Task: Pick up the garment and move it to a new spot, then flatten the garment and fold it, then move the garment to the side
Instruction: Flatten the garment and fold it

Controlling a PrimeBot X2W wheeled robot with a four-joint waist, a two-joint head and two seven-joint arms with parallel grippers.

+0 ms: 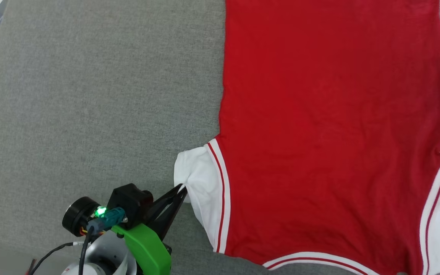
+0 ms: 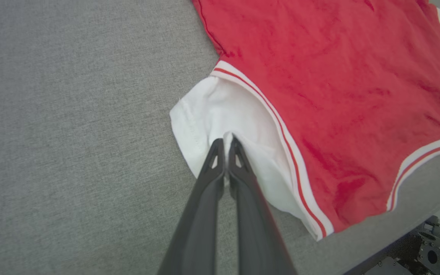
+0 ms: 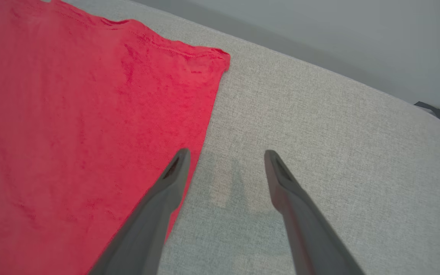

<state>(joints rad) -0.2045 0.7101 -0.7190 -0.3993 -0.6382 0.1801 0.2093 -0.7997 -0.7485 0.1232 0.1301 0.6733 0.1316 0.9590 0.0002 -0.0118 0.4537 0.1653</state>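
Red jersey-knit garment (image 1: 330, 114) lies flat on coarse grey woven worktop (image 1: 90, 95); left claw (image 2: 226, 140) pinches its white sleeve (image 2: 220, 110), right claw (image 3: 227, 153) released.

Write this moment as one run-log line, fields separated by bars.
garment: spread on grey surface | left gripper: shut on white sleeve | right gripper: open, at garment's edge

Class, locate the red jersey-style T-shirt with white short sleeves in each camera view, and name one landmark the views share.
Head view: red T-shirt fills the right half.
Left wrist view: T-shirt upper right, white sleeve pinched by the shut left gripper.
Right wrist view: T-shirt left side, beside the open right gripper.
Shared landmark: the grey fabric surface beneath it.
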